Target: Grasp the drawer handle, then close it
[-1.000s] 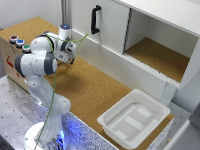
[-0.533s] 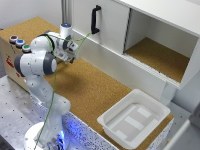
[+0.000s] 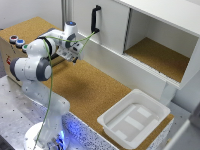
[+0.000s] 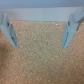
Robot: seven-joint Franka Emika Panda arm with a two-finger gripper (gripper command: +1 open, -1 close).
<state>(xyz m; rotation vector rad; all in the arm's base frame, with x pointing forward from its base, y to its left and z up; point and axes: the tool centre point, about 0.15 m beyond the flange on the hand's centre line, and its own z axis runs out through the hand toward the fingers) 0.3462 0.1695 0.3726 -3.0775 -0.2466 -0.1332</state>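
Hovering: gripper (image 3: 71,58) hangs above the cork floor (image 3: 95,92), beside the wooden box (image 3: 12,50) and held clear of it.

End effector: in the wrist view both fingers (image 4: 10,31) stand wide apart with nothing but cork between them; the jaws are spread and empty.

Landmark: the wooden box carries coloured round buttons (image 3: 16,41) on its top and sits at the cork's edge, far from the white tray (image 3: 135,122).

Drawer: part of that box, but the arm's bulk (image 3: 35,65) covers the box's front in the exterior view, so I cannot tell how far out it stands.

Drawer handle: hidden behind the arm; not in the wrist view either.

Step in hand: by my reading, the approach, with no grasp made yet.

Next move: likely a turn and descent toward the box's front, jaws lined up either side of the small handle before pinching.

Bystanders: white cabinet (image 3: 150,35) with its black bar handle (image 3: 94,19), well beyond the box.
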